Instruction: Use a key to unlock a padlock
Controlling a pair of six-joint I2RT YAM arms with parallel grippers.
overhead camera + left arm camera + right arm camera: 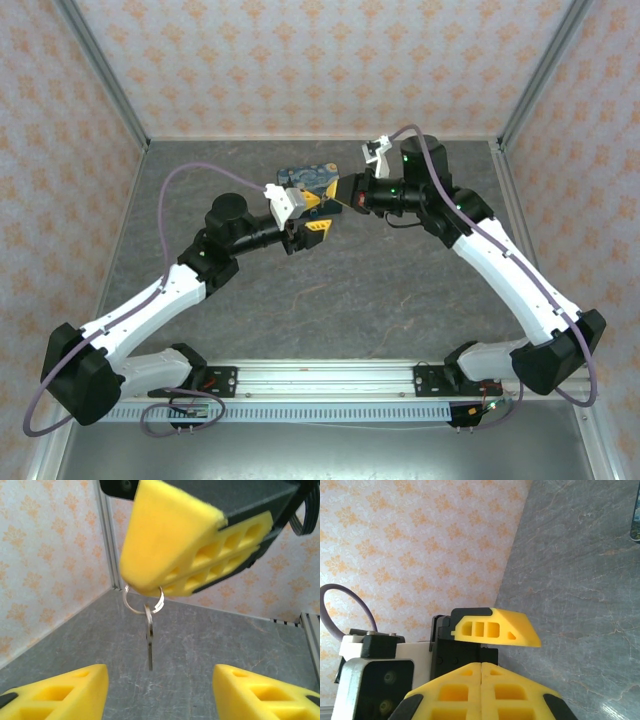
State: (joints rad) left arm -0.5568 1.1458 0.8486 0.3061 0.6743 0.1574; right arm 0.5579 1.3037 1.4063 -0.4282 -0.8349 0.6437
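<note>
1. Your right gripper is clamped tight, pads together, on the key ring. The key dangles free beneath it, well above the table.
2. Your left gripper stands partly open and holds nothing. Its yellow fingers sit low on either side of the left wrist view. The key's tip hangs just above the gap between them, close to centred.
3. Mind this relation: the key's long axis runs straight down from the ring toward that gap. The blade therefore lies across the left gripper's line of approach, not along it.
4. You see the key almost edge-on, as a thin strip. I judge from this that its flat faces are turned toward the two pads, which suits a pinch.
5. The left arm is the nearer one for the take. In the top view the two grippers meet nose to nose over the far middle of the table, just beside the printed tin.
6. I cannot pick out the padlock. It may sit by the tin, but it is too small to tell.
7. My reading is that a handover is the step in hand.
   - Close on the key's head, near the ring, so the blade stays clear for the lock.
   - The key hangs loose and may swing or twist as the pads touch it.
</note>
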